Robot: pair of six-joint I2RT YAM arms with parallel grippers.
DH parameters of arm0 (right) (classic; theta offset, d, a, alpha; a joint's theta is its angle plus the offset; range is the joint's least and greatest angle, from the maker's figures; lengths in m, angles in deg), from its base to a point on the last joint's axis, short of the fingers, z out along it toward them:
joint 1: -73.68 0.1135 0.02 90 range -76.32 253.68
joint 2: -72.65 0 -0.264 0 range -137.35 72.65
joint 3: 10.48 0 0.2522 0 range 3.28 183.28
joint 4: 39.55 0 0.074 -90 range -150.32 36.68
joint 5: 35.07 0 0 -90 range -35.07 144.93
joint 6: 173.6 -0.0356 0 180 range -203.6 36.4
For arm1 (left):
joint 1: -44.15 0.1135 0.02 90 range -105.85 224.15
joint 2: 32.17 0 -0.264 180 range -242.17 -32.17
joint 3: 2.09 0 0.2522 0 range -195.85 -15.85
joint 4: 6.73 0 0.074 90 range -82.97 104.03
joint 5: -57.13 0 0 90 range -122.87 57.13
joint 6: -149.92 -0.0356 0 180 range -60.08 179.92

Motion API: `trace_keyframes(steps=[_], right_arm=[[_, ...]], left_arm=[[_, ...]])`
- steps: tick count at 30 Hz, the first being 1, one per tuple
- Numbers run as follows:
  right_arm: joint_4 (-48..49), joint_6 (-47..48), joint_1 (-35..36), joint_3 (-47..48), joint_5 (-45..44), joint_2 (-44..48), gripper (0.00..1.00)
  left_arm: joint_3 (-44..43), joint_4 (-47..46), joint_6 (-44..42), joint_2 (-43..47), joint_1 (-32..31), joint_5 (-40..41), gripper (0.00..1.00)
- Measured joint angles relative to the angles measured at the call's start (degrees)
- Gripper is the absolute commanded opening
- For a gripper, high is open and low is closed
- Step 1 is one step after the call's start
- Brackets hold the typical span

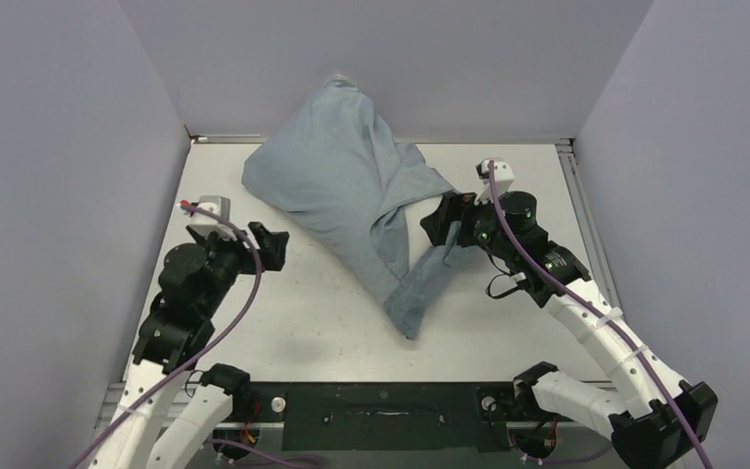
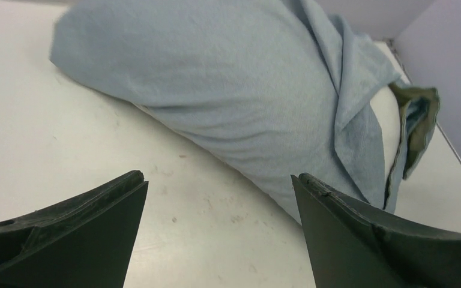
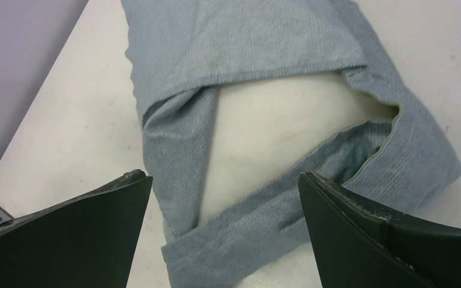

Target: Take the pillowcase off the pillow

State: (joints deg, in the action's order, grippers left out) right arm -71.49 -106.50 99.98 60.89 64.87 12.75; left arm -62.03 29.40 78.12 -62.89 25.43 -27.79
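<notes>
The dusty-blue pillowcase [image 1: 337, 186] covers the pillow and lies in the middle of the table, its far corner leaning on the back wall. Its open end [image 1: 412, 293] trails toward the front. In the right wrist view the off-white pillow [image 3: 276, 132] shows through the case's opening [image 3: 258, 228]. My right gripper [image 1: 437, 227] is open, right beside the open end, over its loose folds. My left gripper [image 1: 271, 244] is open and empty above the table left of the pillowcase [image 2: 228, 84], a short way off. The pillow's edge also shows in the left wrist view [image 2: 387, 120].
Grey walls close in the table [image 1: 283, 322] at the back and both sides. A metal rail [image 1: 576, 195] runs along the right edge. The black base bar [image 1: 381, 415] lies at the front between the arms.
</notes>
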Motion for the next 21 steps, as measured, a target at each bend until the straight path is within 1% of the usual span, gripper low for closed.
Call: trace_keyframes(steps=[3,6,9,12,16,18,21], right_arm=[[-0.85,-0.17,2.84,-3.54,-1.16,3.23,0.99],[-1.86,-1.11,6.01,-7.21,-4.26,4.98,0.99],[-2.01,-2.60,9.42,-9.90,-7.96,5.25,0.99],[-0.98,-4.35,12.76,-12.81,-11.87,5.29,1.00],[2.19,-7.04,15.80,-16.70,-16.74,5.44,1.00],[4.24,-8.57,16.57,-18.27,-19.17,5.64,1.00],[7.04,-10.56,16.92,-19.78,-22.53,5.77,1.00]], left_arm=[[-0.28,1.09,2.32,-6.40,-0.13,-4.92,0.96],[-0.28,1.44,4.72,-10.82,-1.31,-8.37,0.96],[-0.28,0.98,6.86,-14.23,-5.88,-8.50,0.96],[-1.22,0.44,7.82,-18.18,-14.49,-5.68,0.96],[-3.52,-1.20,8.15,-24.28,-24.72,1.25,0.96],[-4.68,-2.64,8.02,-27.06,-28.59,5.18,0.96],[-6.27,-4.61,7.48,-30.40,-31.89,9.75,0.96]])
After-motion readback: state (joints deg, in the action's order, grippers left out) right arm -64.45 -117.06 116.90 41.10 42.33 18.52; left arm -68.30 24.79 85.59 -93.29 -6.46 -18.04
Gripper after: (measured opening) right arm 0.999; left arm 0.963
